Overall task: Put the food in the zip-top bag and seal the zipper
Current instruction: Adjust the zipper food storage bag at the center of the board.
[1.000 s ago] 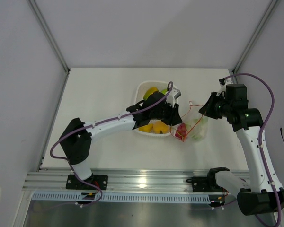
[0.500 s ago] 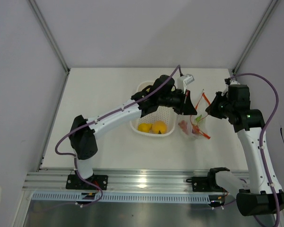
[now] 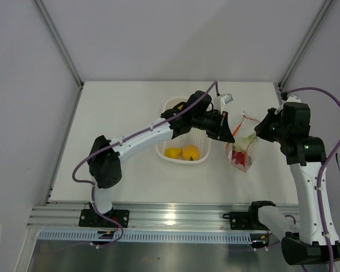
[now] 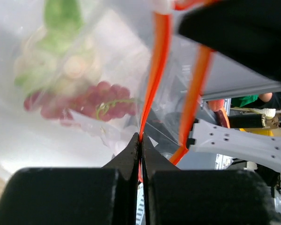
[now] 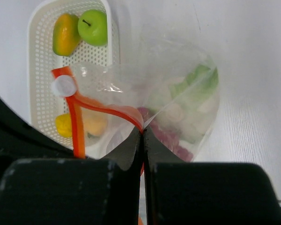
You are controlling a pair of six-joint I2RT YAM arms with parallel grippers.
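The clear zip-top bag (image 3: 242,148) hangs between my two grippers, right of the basket. Inside it are the red grape bunch (image 4: 84,101) and a pale green and white piece, perhaps the cauliflower (image 5: 192,93). My left gripper (image 3: 231,135) is shut on the orange-red zipper strip (image 4: 152,70) at one side of the mouth. My right gripper (image 3: 259,129) is shut on the strip (image 5: 103,110) at the other side. A white slider (image 5: 64,86) sits on the strip. The green apple (image 5: 92,26), the mango (image 5: 67,33) and yellow fruits (image 3: 181,152) lie in the basket.
The white perforated basket (image 3: 169,107) stands mid-table, under my left arm, which reaches across it. The table's right edge and the frame post are close behind my right arm. Bare table lies in front of the bag and to the left of the basket.
Both grippers have lifted the bag by its zipper strip and carried it right. The bag lay slumped by the basket and now hangs upright with its mouth stretched between the grippers.
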